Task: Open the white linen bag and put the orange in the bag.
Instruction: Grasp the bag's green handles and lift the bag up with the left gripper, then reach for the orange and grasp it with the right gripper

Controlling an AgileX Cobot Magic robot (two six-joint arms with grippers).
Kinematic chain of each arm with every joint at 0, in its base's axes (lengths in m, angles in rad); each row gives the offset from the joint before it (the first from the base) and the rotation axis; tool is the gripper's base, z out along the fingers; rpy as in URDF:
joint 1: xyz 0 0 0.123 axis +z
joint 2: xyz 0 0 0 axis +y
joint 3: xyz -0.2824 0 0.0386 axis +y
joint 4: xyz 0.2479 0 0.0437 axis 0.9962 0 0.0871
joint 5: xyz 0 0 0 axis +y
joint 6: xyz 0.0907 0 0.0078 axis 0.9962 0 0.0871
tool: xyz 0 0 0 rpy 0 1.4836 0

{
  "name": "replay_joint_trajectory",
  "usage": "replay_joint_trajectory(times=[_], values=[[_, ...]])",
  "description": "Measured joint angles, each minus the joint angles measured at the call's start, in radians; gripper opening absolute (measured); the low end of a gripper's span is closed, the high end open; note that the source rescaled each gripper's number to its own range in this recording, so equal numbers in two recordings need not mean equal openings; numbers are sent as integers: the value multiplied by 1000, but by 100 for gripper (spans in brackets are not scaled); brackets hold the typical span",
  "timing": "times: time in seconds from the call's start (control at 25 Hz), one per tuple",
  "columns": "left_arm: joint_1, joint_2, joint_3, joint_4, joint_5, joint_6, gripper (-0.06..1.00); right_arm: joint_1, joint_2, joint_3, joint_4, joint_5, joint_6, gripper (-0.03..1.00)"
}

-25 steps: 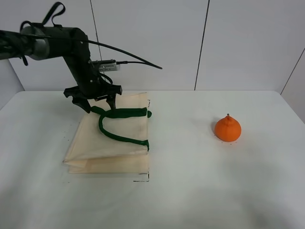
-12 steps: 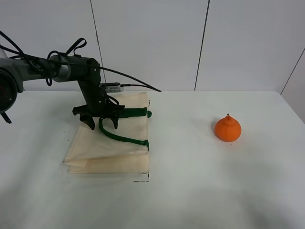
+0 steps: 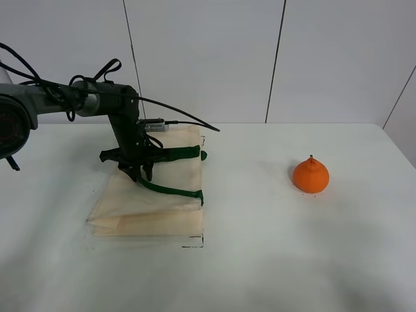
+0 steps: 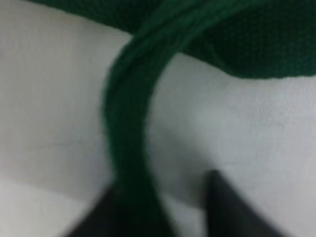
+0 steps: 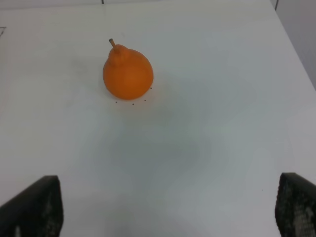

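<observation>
White tabletop, plain wall panels behind: my left gripper (image 3: 142, 174) has dropped onto the bag's green handle (image 3: 170, 190).
Over the last second it comes down from above the white linen bag (image 3: 156, 211) at the left of the high view, and its jaws draw in from a wide spread to straddle the strap (image 4: 128, 133). A strip of cloth shows beside one finger (image 4: 232, 210), so I judge it not yet clamped. The bag lies flat and unopened. The orange (image 3: 311, 175) sits untouched at centre right, my right gripper (image 5: 165, 207) spread wide short of it.
</observation>
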Motion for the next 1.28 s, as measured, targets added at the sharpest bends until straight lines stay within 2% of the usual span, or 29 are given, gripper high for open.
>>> replay_joint_trajectory(times=[0.08, 0.12, 0.44, 0.68, 0.92, 1.08, 1.28], values=[[2, 0, -12, 12, 18, -7, 2, 0, 0, 0, 0, 0, 0, 95], [2, 0, -21, 13, 33, -12, 0, 0, 0, 0, 0, 0, 0, 95], [-5, -131, -251, 14, 270, 35, 0, 0, 0, 0, 0, 0, 0, 95], [-38, -273, -443, 9, 281, 77, 0, 0, 0, 0, 0, 0, 0, 95], [-46, -378, -472, -11, 282, 94, 0, 0, 12, -4, 8, -1, 0, 95], [-48, -397, -466, -24, 282, 97, 0, 0, 195, -47, 41, -60, -6, 95], [-48, -415, -438, -33, 282, 115, 0, 0, 611, -164, 88, -200, -77, 96]])
